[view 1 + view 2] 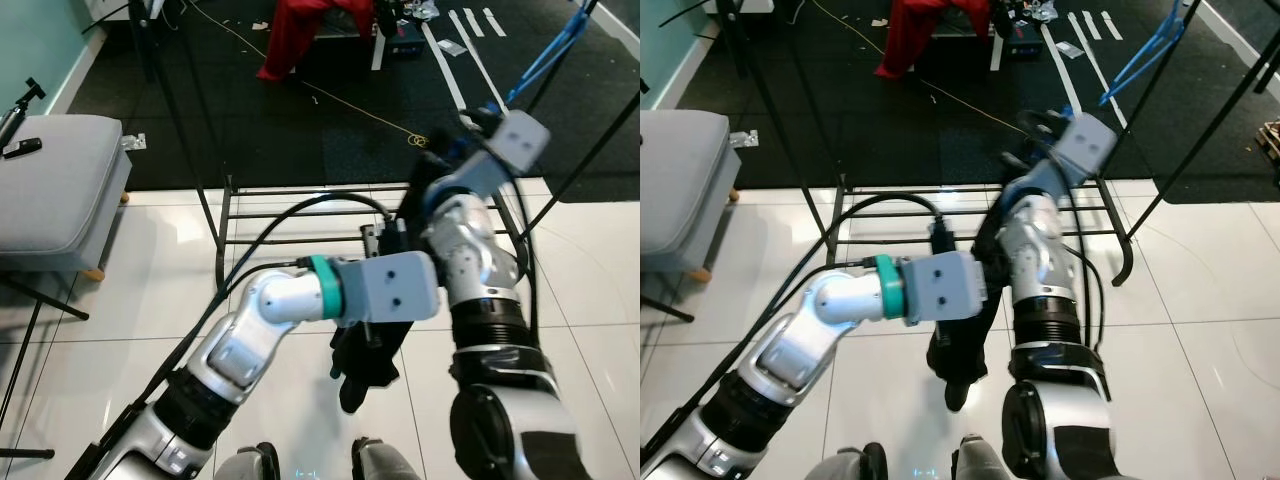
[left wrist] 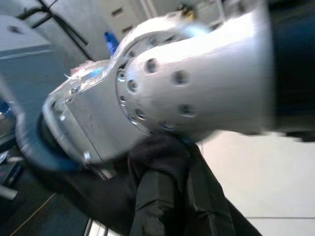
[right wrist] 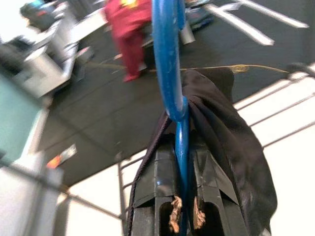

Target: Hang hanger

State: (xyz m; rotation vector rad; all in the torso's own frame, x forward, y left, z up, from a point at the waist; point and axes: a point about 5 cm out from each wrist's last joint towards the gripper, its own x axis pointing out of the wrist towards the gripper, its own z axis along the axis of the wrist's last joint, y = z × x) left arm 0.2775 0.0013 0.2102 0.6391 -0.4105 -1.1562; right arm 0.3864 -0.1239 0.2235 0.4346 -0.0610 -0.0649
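Note:
A blue hanger [image 3: 167, 59] stands upright between the fingers of my right gripper [image 3: 181, 147], which is shut on it just below the hook. A black garment [image 3: 231, 147] is draped over the hanger. In the eye views the right arm is raised, its wrist [image 1: 515, 138] above the rack's base. The black garment [image 1: 365, 365] hangs down from it toward the floor. My left arm reaches across in front, its wrist [image 1: 395, 285] right against the garment, beside the right forearm. The garment and the right arm's silver shell [image 2: 197, 73] show close up in the left wrist view.
A black metal clothes rack [image 1: 300, 215] stands ahead on the white tiles, with poles on the left [image 1: 175, 80] and right [image 1: 590, 150]. Another blue hanger [image 1: 548, 52] shows up at the right. A grey seat [image 1: 50, 185] is at left. A red garment [image 1: 300, 30] lies on the dark carpet beyond.

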